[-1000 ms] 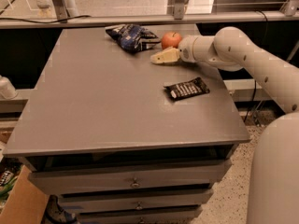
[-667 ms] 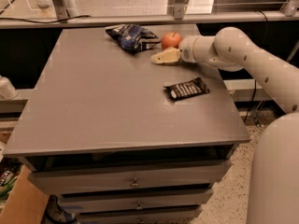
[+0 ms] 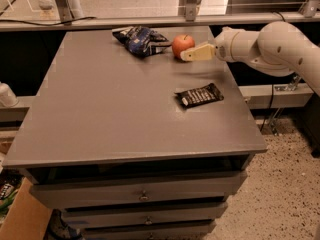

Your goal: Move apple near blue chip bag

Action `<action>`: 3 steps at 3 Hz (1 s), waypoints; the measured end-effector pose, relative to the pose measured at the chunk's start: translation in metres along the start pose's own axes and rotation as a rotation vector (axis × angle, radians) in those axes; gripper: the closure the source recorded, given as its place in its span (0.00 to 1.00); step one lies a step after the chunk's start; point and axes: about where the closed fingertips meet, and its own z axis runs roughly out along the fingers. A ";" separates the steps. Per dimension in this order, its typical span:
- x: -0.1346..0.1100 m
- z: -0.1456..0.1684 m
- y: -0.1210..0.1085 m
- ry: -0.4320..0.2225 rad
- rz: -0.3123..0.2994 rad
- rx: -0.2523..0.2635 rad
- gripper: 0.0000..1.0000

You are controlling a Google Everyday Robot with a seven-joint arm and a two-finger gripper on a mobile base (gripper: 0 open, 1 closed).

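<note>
Camera view: the table (image 3: pixel 110 99) carries three items. The apple (image 3: pixel 183 45) stands upright near the far edge, stem up. The bag (image 3: pixel 141 38) lies crumpled just beside it on the picture-left. Its nearest corner reaches the apple's side, and contact between the two cannot be confirmed. A black packet (image 3: pixel 199 95) lies flat nearer the camera, well apart from both.

The arm (image 3: pixel 280 49) enters from the picture-right. The gripper (image 3: pixel 192 54) is low over the table at the apple's right and near side, touching it or very nearly so. Whether the gripper is spread, closed or pinching the apple cannot be told from this view.

Controlling relation: gripper, apple and bag lie on almost one line parallel to the far edge. The apple is picture-left of the gripper, and the bag is picture-left of the apple. The gripper's long axis runs along that line and points at the bag.

Assessment: the apple already sits close to the bag, so the task appears near completion. Any remaining travel would be short and along the gripper axis. Risk: the apple may roll, or it may shove the light bag aside.
</note>
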 end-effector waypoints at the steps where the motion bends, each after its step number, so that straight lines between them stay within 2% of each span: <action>1: -0.016 -0.049 -0.006 -0.004 -0.025 0.055 0.00; 2: -0.026 -0.102 -0.015 -0.037 -0.036 0.143 0.00; 3: -0.023 -0.114 -0.023 -0.040 -0.031 0.167 0.00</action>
